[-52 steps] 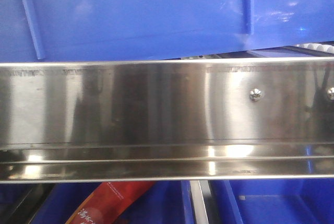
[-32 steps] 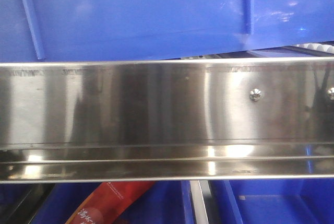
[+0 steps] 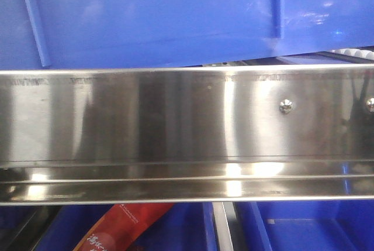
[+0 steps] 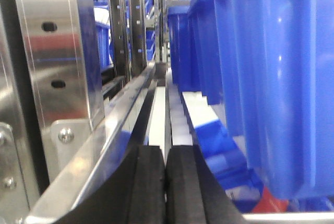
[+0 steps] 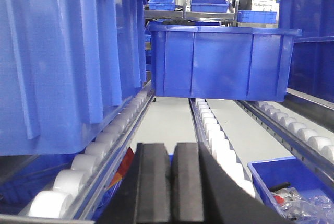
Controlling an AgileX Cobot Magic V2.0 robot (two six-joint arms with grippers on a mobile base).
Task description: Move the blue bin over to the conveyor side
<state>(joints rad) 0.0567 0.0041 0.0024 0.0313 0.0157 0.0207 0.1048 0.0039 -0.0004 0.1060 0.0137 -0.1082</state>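
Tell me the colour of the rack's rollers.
The rollers are white; right wrist view shows them best.

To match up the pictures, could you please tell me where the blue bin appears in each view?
Front-facing: blue bin fills the top, above the steel rail.
Left wrist: blue bin fills the right side.
Right wrist: blue bin fills the left side, on white rollers.
Shared landmark: red packet below the bin.

In my front camera little has changed: the glare spots on the blue bin have faded, and the reflections across the stainless steel rail have shifted slightly.
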